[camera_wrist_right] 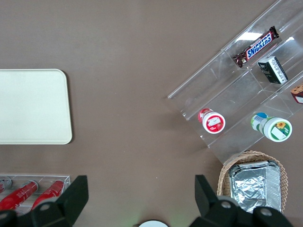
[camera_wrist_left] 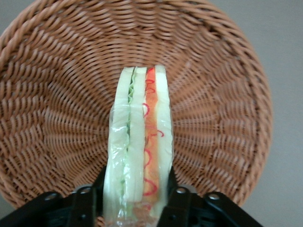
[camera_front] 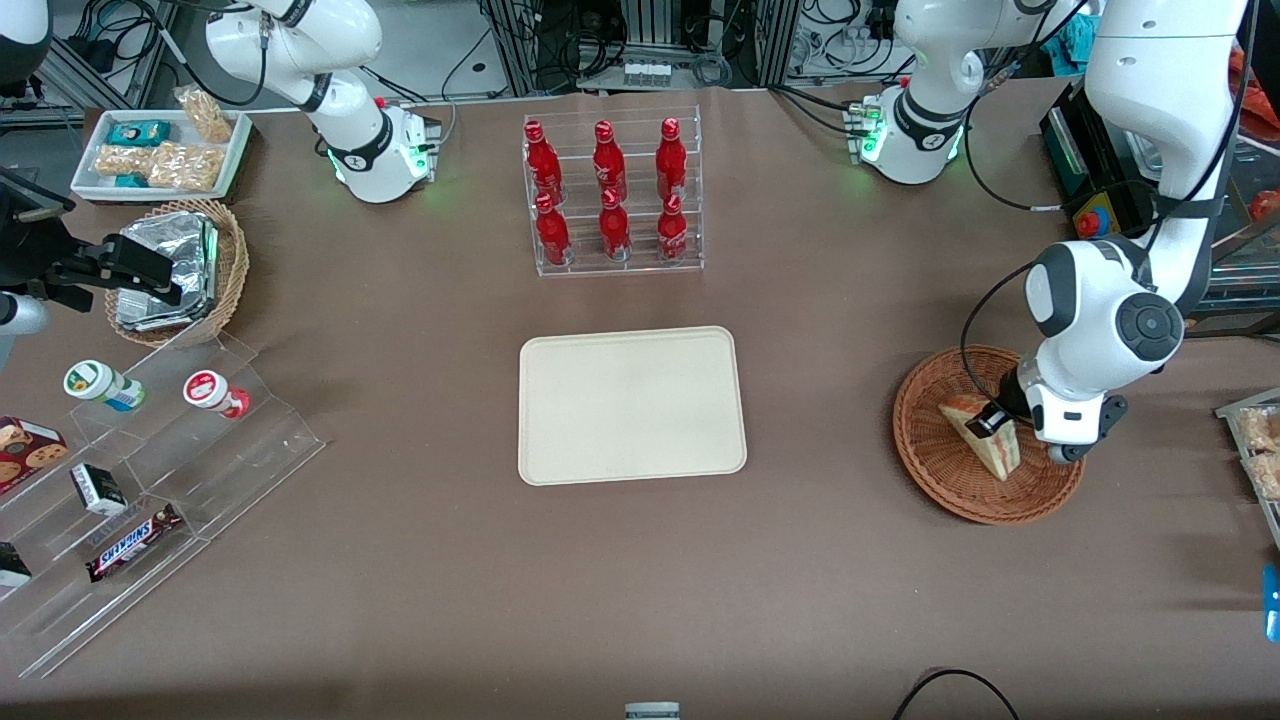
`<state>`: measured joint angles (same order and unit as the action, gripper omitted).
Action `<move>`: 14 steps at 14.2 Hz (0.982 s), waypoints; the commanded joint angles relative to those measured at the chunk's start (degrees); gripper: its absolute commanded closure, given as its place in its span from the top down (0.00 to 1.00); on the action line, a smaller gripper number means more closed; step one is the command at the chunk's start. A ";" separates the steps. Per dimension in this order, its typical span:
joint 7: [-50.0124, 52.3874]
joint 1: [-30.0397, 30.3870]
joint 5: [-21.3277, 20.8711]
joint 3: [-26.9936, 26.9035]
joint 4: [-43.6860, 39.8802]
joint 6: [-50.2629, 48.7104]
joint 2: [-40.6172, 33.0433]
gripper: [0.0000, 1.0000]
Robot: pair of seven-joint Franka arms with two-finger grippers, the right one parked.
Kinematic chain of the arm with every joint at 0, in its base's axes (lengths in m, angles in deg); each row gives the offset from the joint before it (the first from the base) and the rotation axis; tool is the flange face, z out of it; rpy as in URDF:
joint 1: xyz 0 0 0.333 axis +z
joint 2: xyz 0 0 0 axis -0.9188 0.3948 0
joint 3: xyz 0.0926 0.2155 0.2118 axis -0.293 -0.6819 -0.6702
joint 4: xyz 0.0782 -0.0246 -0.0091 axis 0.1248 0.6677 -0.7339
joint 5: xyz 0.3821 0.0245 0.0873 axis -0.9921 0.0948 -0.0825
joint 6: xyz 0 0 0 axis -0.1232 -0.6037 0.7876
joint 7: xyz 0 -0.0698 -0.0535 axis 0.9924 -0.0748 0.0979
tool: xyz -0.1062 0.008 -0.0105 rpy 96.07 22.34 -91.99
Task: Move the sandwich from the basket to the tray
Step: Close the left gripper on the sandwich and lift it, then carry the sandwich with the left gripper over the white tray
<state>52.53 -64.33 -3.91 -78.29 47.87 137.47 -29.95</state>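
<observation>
The sandwich (camera_front: 985,442) is a clear-wrapped pale wedge with green and red-orange layers, standing on edge in the reddish-brown wicker basket (camera_front: 940,475) toward the working arm's end of the table. My left gripper (camera_front: 1000,425) is down in the basket, its two fingers pressed against the sandwich's two flat faces. In the left wrist view the sandwich (camera_wrist_left: 139,137) stands between the black fingers (camera_wrist_left: 176,198) of the gripper (camera_wrist_left: 137,196), with the basket's weave (camera_wrist_left: 57,118) all round it. The cream-beige tray (camera_front: 630,405) lies bare at mid-table and shows in the right wrist view (camera_wrist_right: 33,106).
A clear rack of red bottles (camera_front: 612,195) stands farther from the front camera than the tray. A clear stepped stand (camera_front: 150,470), a paler basket of foil packs (camera_front: 180,270) and a white snack tray (camera_front: 160,150) lie toward the parked arm's end.
</observation>
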 commanded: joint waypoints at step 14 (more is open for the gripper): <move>-5.96 -27.71 0.34 0.37 -27.64 -21.41 10.23 0.01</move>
<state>42.30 -88.11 -3.80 -77.00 27.15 116.83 -25.30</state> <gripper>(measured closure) 0.859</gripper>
